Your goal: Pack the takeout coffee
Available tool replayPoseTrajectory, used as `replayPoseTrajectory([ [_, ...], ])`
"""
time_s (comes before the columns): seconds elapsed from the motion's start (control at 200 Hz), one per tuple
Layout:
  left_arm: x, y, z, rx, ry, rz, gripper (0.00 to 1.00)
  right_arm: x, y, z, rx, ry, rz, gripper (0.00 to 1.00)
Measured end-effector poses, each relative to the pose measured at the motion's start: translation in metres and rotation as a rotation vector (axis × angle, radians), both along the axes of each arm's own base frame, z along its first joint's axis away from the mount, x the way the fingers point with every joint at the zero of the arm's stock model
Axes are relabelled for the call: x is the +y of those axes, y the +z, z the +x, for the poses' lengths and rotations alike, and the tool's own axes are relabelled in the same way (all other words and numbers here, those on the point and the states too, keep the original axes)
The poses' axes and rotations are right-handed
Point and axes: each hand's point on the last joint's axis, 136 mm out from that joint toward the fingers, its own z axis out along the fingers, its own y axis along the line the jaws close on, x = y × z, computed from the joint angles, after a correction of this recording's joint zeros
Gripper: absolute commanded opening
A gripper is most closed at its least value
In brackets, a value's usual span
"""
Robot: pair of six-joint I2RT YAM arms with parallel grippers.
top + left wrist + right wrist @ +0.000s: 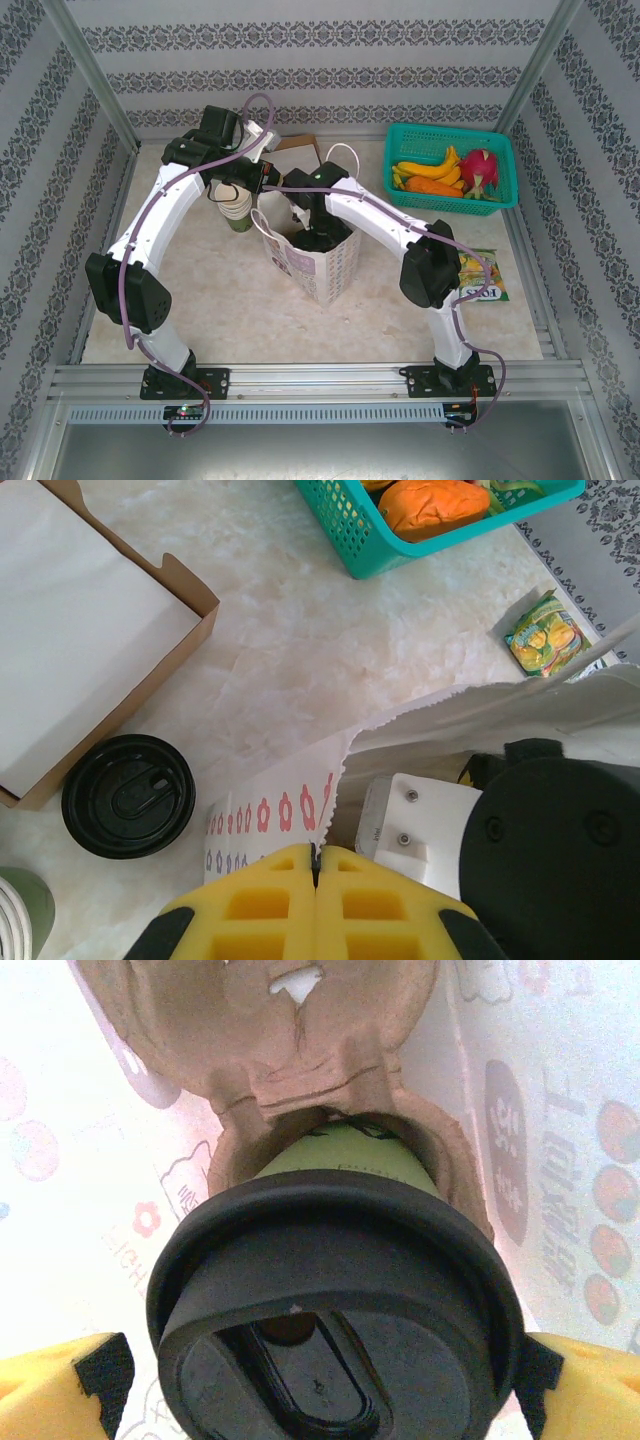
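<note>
Inside a white paper bag [325,270] printed with small flowers, at the centre of the overhead view, the takeout coffee [330,1260], an olive-green paper cup under a round black plastic lid, sits in a pocket of a brown moulded-pulp carrier [300,1050]. The right gripper [312,1370] reaches down into the bag, its yellow fingers [60,1390] spread wide on either side of the lid, the bag's walls close all round. The left gripper [316,865] has its fingers pressed together on the bag's rim at the bottom of its wrist view.

On the pale marbled table [300,630], at lower left in that view, a second black lid lies flat by an open brown cardboard box [190,610]. A stack of lidless cups [238,208] stands just left of the bag. A teal plastic basket [450,130] of fruit sits at upper right overhead, with a yellow-green snack packet [485,277] below it.
</note>
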Motion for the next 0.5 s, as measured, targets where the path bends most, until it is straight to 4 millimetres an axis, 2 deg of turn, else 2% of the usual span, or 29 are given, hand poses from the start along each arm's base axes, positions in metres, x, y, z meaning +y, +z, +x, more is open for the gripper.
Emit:
replayPoseTrajectory([
  [0.22,0.0,0.0,0.0,0.0,0.0,0.0,0.0,0.006,0.02,0.006,-0.046,-0.002,0.039,0.98],
  [0.5,0.0,0.0,0.0,0.001,0.0,0.0,0.0,0.007,0.064,0.013,-0.159,-0.005,0.119,0.98],
])
